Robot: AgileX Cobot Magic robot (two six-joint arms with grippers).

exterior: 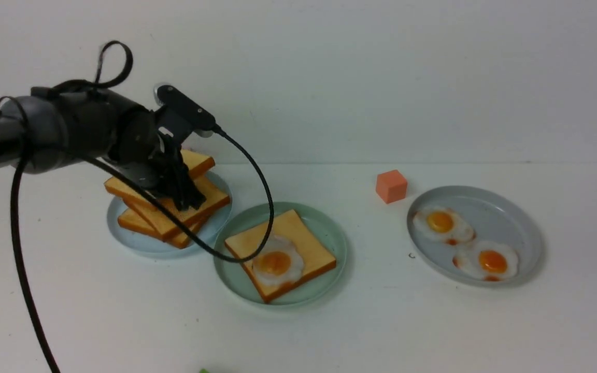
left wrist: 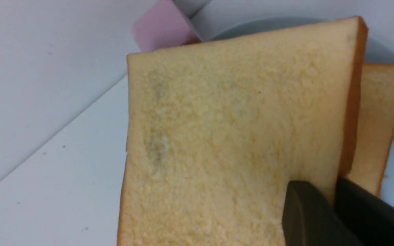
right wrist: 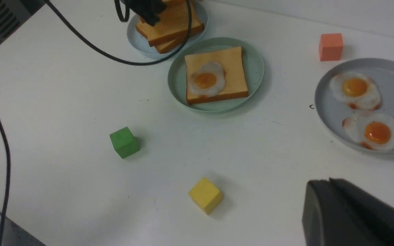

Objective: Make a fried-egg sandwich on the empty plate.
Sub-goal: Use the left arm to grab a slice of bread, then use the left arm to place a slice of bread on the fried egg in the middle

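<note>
The pale mint-green plate (exterior: pixel 329 233) sits mid-table and holds one toast slice (exterior: pixel 298 233) with a fried egg (exterior: pixel 275 263) lying on top, uncovered. To its left, a stack of plain toast slices (exterior: pixel 205 199) rests on a light blue plate (exterior: pixel 143 241). My left gripper (exterior: pixel 188 199) is down on that stack. In the left wrist view it (left wrist: pixel 333 189) is shut on the edge of the top toast slice (left wrist: pixel 231 130), one finger above and one below, with another slice (left wrist: pixel 378 119) underneath. My right gripper (right wrist: pixel 327 182) hangs shut and empty above bare table.
A grey plate (exterior: pixel 516 217) at the right carries two more fried eggs (exterior: pixel 441 223) (exterior: pixel 490 260). An orange cube (exterior: pixel 391 186) stands behind it. A green cube (right wrist: pixel 124 142) and a yellow cube (right wrist: pixel 205 195) lie near the front. The left arm's cable droops over the mint plate.
</note>
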